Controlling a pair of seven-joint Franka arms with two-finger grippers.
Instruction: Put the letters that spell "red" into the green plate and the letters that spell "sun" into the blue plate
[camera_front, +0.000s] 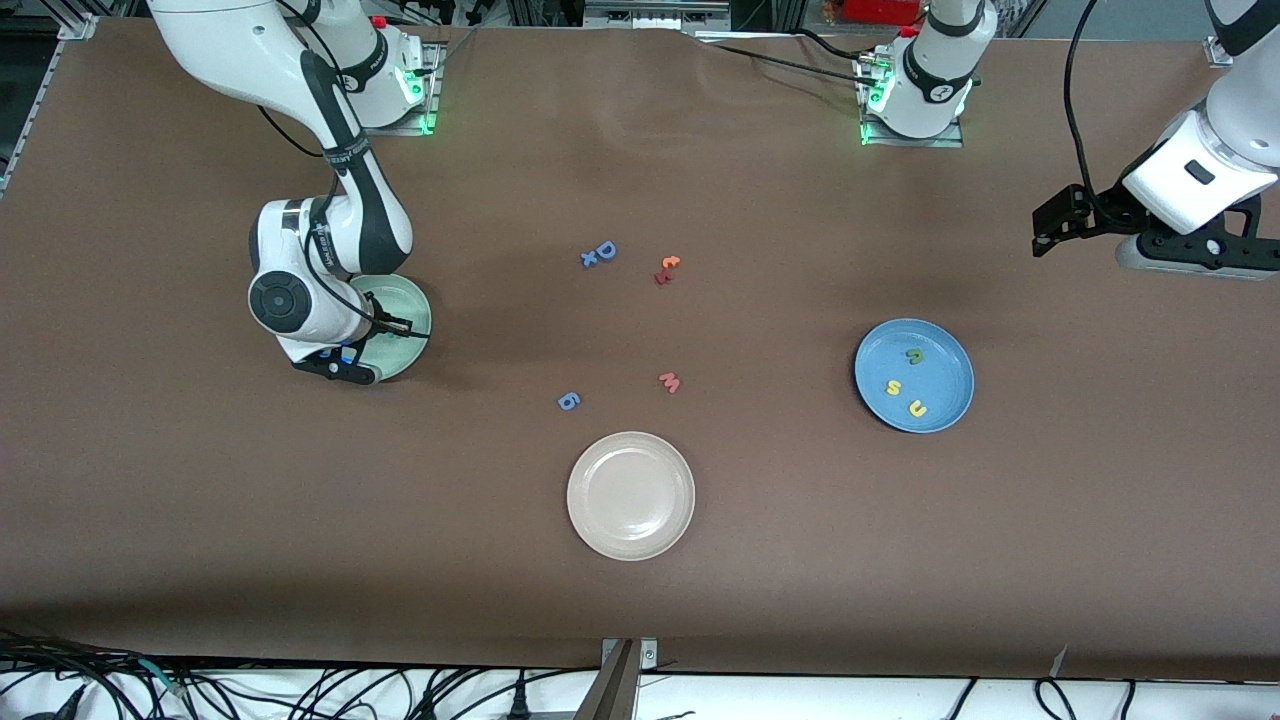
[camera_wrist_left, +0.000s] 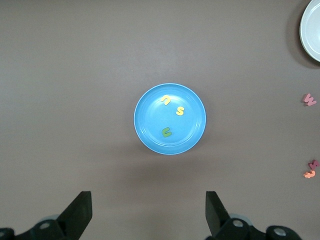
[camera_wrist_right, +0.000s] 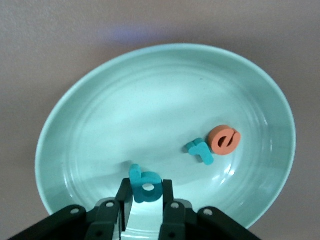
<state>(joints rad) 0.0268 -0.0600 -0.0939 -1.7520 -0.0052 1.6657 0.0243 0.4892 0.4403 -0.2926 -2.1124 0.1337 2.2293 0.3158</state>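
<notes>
right pincer (camera_wrist_right: 145, 200) clamped on teal "d" (camera_wrist_right: 145, 186) over green plate (camera_wrist_right: 100, 115), worktop's 9 o'clock | left pincer (camera_wrist_left: 147, 215) apart, above blue plate (camera_wrist_left: 150, 140), 3 o'clock

The right arm reaches down from its base with elbow bent, its right claw (camera_wrist_right: 145, 200) low and pointing at the worktop, fingers pinched close together. The left arm waits raised at its own end, its left claw (camera_wrist_left: 147, 212) spread wide.

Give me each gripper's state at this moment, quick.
Left gripper: open, empty, high over the table near the blue plate.
Right gripper: shut on the teal "d", over the green plate.
</notes>
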